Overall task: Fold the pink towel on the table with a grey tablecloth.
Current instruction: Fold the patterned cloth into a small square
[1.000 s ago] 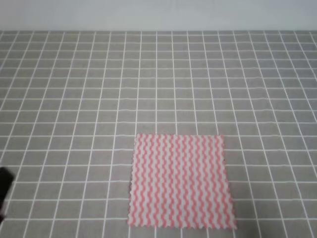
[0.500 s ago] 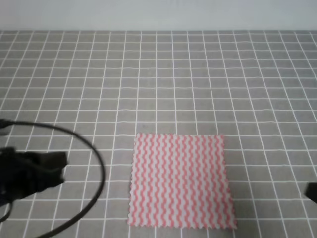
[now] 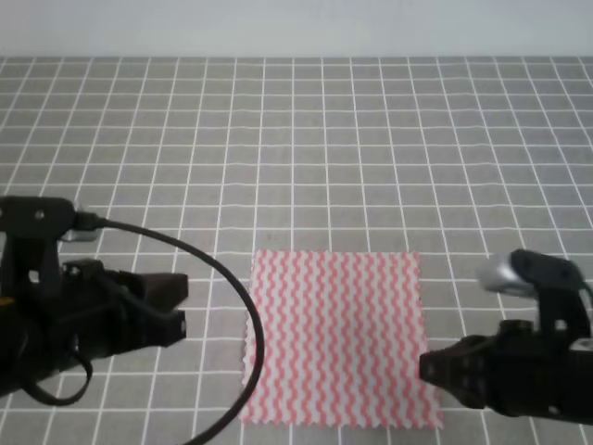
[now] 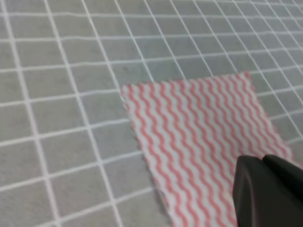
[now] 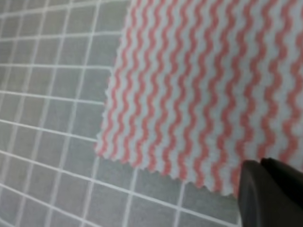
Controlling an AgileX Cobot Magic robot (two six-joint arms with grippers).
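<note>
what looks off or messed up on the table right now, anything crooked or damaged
Nothing stands out. The thin pink-and-white zigzag-striped towel lies flat and unfolded on the grey grid-lined tablecloth, its edges roughly following the grid, with no visible tears or bunching. The left end effector and right end effector flank it.

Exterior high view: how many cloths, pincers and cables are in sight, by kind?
Flat pink-and-white zigzag-striped towel: 1
Grey white-gridded tablecloth: 1
Black robot pincers, left and right: 2
Black looping cable: 1
Total: 5
</note>
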